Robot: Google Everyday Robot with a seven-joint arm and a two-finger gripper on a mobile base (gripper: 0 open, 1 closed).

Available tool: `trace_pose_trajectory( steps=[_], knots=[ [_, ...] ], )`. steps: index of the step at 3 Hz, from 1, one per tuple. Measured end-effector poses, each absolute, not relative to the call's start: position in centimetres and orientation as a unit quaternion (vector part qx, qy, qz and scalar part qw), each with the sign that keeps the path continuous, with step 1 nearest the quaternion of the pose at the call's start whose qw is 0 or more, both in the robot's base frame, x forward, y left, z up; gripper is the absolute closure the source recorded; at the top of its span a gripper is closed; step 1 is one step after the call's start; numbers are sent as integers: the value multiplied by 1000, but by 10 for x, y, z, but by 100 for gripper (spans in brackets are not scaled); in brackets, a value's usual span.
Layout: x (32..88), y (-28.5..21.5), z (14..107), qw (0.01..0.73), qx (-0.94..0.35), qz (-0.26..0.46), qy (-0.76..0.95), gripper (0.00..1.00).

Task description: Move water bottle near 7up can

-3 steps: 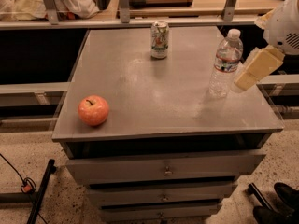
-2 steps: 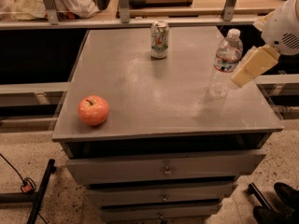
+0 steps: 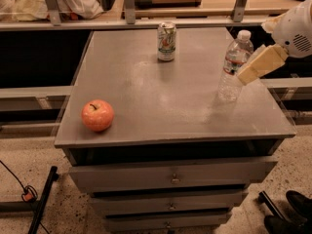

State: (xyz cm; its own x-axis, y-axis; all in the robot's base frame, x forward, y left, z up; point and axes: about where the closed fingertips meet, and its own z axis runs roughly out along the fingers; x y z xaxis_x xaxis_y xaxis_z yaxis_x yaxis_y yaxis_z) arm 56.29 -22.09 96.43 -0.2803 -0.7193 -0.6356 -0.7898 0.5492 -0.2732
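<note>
Item: water bottle [image 3: 234,68], clear ribbed plastic, white cap, red-and-white label band just below the shoulder; upright, right of centre in the frame, on the right part of the grey table [image 3: 161,99] and set in from its right edge; the lettering on the band cannot be read. Item: 7up can [image 3: 166,41], whitish-silver with green and red markings and a metal top, upright at upper centre of the frame near the table's far edge; shorter than the bottle and well apart from it, up and to the left; the brand lettering is too small to make out. Item: gripper [image 3: 253,68], cream-coloured, on a white rounded arm [image 3: 294,30] entering from the upper right of the frame; it slants down and left with its tip at the bottle's right side at label height, touching it or just beside it, which of the two cannot be told; whether it is open or closed cannot be told either. Item: apple [image 3: 97,115], red-orange with a short stem, lower left of the table top, near the front edge. Item: drawers [image 3: 170,178], grey, stacked beneath the table top, each with a small central knob
</note>
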Motion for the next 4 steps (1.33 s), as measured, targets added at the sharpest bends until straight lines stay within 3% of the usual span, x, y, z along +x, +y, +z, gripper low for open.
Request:
trace_pose_trajectory(
  steps=[4],
  knots=[
    [584,-217,944,384,-444,92,804,0]
  ],
)
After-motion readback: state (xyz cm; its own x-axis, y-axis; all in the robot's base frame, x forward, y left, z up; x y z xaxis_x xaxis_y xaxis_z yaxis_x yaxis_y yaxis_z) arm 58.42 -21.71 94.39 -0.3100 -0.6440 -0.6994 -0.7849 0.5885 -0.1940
